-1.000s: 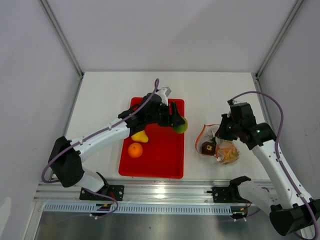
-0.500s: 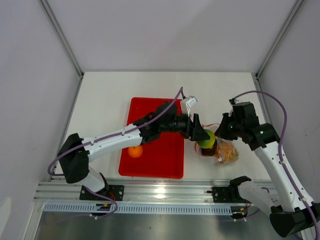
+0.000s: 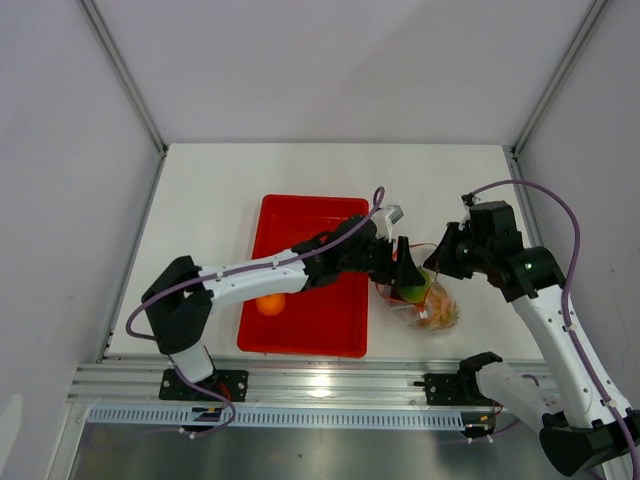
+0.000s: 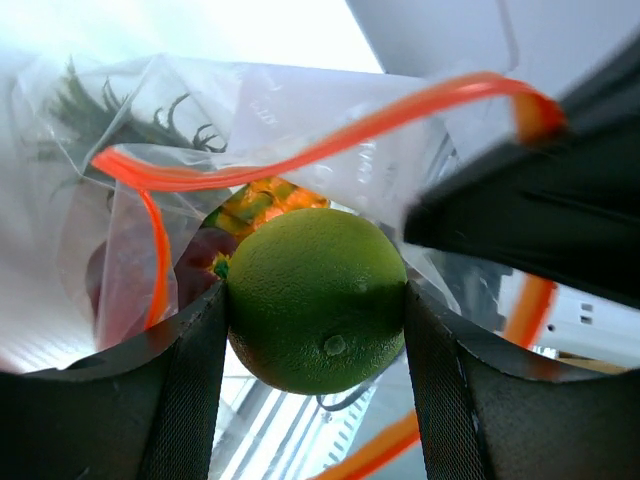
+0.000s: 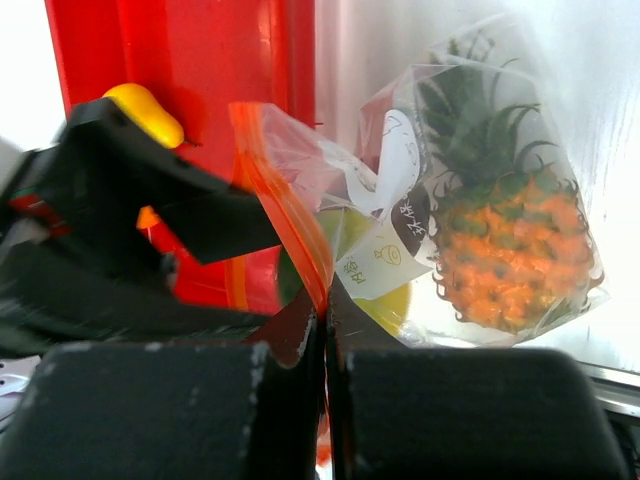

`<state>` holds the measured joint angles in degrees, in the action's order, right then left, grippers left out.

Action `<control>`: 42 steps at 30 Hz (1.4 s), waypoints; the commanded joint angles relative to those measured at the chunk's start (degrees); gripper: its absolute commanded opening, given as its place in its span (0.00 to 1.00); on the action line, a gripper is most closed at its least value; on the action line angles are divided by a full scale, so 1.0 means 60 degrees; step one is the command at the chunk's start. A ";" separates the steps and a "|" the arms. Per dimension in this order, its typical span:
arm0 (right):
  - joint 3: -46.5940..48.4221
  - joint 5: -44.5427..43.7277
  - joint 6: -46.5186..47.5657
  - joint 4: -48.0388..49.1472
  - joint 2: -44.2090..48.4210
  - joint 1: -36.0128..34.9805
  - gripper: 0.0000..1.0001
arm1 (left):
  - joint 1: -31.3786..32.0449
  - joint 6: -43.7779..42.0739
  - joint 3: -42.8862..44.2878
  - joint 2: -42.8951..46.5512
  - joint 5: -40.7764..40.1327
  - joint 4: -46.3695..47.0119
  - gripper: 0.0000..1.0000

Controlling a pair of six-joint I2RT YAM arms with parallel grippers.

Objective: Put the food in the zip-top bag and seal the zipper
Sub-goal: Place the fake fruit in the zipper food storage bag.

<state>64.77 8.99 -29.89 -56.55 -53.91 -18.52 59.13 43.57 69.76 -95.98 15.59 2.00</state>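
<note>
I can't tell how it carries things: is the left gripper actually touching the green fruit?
Touching. The left wrist view shows the green fruit wedged between both fingers of the left gripper, no gap on either side.

The only print stands on the zip-top bag (image 5: pixel 450 85), in the right wrist view: light characters on a dark patch and dark ones on white, probably Chinese, with a small round sign by them. They are too blurred to read with certainty.
</note>
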 commanded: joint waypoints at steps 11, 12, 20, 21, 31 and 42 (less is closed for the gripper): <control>0.0630 0.0024 0.0162 -0.0022 0.0255 0.0391 0.00 | 0.0179 0.0048 -0.0125 0.0205 0.0200 0.0721 0.99; 0.0645 0.0024 0.0191 -0.0051 0.0240 0.0421 0.00 | 0.0179 0.0004 -0.0185 0.0279 0.0141 0.0707 1.00; 0.0806 0.0112 0.0425 -0.0300 0.0328 0.0656 0.00 | 0.0164 -0.0450 -0.0566 0.1011 -0.0940 0.0078 0.99; 0.0806 0.0112 0.0484 -0.0359 0.0299 0.0656 0.00 | 0.0178 -0.0537 -0.0581 0.1273 -0.1118 -0.0039 1.00; 0.0397 0.0112 0.0997 -0.0447 0.0562 0.0656 0.00 | -0.1151 -0.1052 -0.1225 0.3193 -0.2452 -0.2060 1.00; 0.0118 -0.0005 0.1158 -0.0359 0.0621 0.0670 0.00 | -0.2896 0.0148 -0.0859 0.2391 -0.5441 -0.5957 1.00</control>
<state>65.58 9.50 -24.27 -59.64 -50.96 -14.74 43.88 41.04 63.11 -79.40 -11.92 -25.78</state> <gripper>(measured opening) 0.002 0.994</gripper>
